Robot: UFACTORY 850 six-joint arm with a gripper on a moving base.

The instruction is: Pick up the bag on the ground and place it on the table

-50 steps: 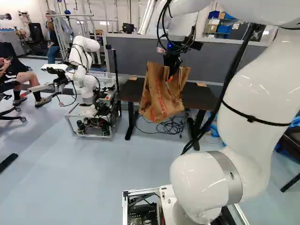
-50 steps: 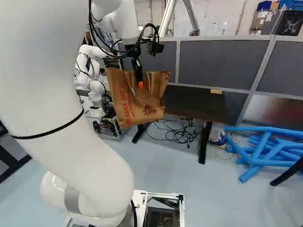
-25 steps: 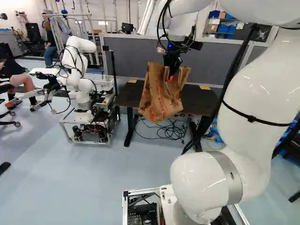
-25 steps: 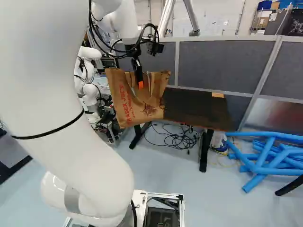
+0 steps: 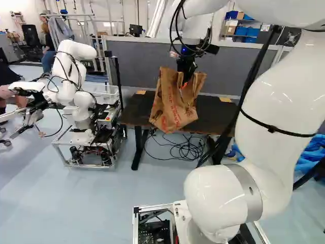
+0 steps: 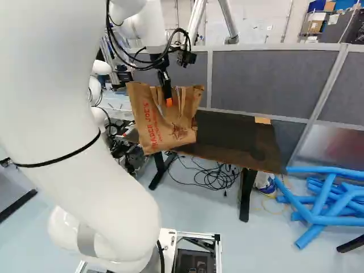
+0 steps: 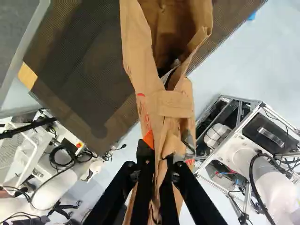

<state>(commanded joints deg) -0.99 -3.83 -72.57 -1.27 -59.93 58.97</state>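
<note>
Brown paper bag held up off the floor, upper middle of left base view, left of center in right base view. Claw closed down on it, fingers nearly together, bag's upper paper pinched between them. Bag hangs slightly tilted, mouth partly open ahead of the claw in wrist view, red print on side. Dark desk shows behind the bag in both base views; can't tell if bag touches it. Black cables on floor under desk. Grey partition behind desk. Another robot, white arm on wheeled frame, left side of left base view. Blue tubes piled, lower right of right base view.
</note>
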